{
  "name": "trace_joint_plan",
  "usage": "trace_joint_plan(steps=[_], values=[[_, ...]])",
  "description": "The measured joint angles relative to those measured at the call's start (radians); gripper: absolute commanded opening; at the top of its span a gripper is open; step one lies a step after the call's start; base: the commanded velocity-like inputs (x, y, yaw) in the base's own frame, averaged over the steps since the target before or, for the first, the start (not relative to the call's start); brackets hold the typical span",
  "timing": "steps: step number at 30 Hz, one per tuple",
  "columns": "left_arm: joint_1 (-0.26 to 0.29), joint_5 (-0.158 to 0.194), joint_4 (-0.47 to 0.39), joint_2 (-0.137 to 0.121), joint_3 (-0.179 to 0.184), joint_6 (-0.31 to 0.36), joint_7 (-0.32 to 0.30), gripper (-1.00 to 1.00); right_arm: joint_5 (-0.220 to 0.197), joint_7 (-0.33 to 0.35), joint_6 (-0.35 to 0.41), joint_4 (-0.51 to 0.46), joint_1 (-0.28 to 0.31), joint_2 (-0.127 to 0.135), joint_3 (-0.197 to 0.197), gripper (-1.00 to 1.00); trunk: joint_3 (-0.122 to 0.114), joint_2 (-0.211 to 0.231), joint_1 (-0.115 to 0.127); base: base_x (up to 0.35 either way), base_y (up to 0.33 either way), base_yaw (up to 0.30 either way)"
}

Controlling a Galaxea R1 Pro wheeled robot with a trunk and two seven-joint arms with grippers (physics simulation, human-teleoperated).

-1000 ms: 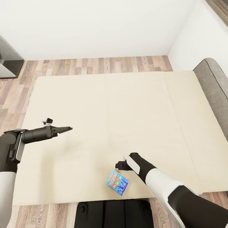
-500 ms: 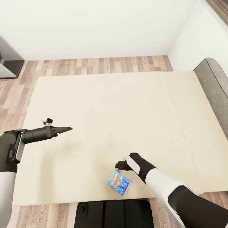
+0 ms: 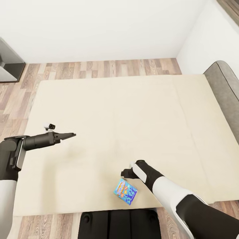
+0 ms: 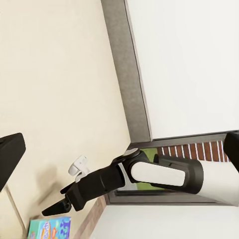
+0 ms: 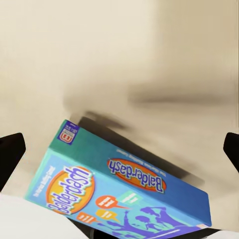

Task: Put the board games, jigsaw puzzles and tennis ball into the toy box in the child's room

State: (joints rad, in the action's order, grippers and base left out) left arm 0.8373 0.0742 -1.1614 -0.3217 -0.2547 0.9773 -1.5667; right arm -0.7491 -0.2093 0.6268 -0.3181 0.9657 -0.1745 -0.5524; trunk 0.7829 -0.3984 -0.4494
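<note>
Bare bed (image 3: 116, 109) around the board game (image 3: 125, 191); headboard (image 3: 225, 89) well apart.

Glossy printed blue board game (image 3: 125, 191); matt beige cloth bed (image 3: 139, 116); wood-plank floor (image 3: 99, 68).

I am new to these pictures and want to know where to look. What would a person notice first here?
First, the bright blue game box, with orange print reading Balderdash, lying near the front edge of the wide beige bed. Just beyond it is the right arm's wrist, bent over the mattress. The left gripper reaches out over the bed's left part, its fingers wide apart.
</note>
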Motion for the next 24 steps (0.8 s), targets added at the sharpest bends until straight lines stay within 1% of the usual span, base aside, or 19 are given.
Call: trace_joint_plan(steps=[13,24], values=[[0.000,0.000,0.000,0.000,0.000,0.000,0.000,1.00,0.000,0.000,0.000,0.000,0.000,0.000,0.000,1.00,0.000,0.000,0.000,0.000,0.010,0.000],[0.000,0.000,0.000,0.000,0.000,0.000,0.000,1.00,0.000,0.000,0.000,0.000,0.000,0.000,0.000,1.00,0.000,0.000,0.000,0.000,0.050,0.000]])
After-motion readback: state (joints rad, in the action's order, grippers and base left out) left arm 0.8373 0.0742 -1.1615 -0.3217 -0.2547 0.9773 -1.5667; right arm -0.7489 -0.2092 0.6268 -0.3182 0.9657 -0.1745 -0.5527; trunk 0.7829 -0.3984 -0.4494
